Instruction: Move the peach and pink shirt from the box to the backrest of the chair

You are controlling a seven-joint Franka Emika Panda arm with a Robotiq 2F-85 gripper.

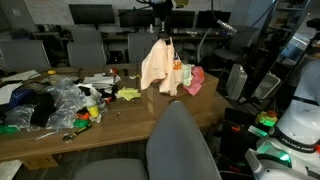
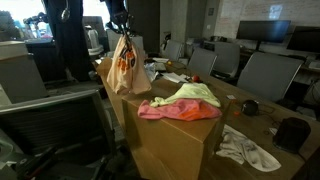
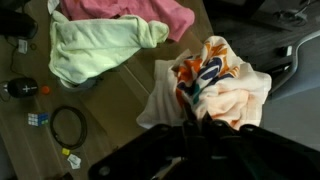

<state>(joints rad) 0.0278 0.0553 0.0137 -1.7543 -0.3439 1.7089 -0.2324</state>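
Note:
My gripper (image 1: 159,35) is shut on the peach shirt (image 1: 158,66) and holds it hanging in the air above the table. It shows in the other exterior view (image 2: 125,62) too, with the gripper (image 2: 121,28) at its top. In the wrist view the shirt (image 3: 215,85) bunches below the jaws (image 3: 190,118), peach with an orange, blue and white print. A pink cloth (image 2: 175,112) and a light green cloth (image 2: 195,95) lie on the cardboard box (image 2: 170,145). The grey chair backrest (image 1: 180,140) stands in the foreground, below and in front of the hanging shirt.
The wooden table (image 1: 120,115) holds a heap of bags and clutter (image 1: 50,100) at one end. A white cloth (image 2: 245,148) lies on the table beside the box. A black cable coil (image 3: 68,126) lies on the tabletop. Office chairs and monitors stand behind.

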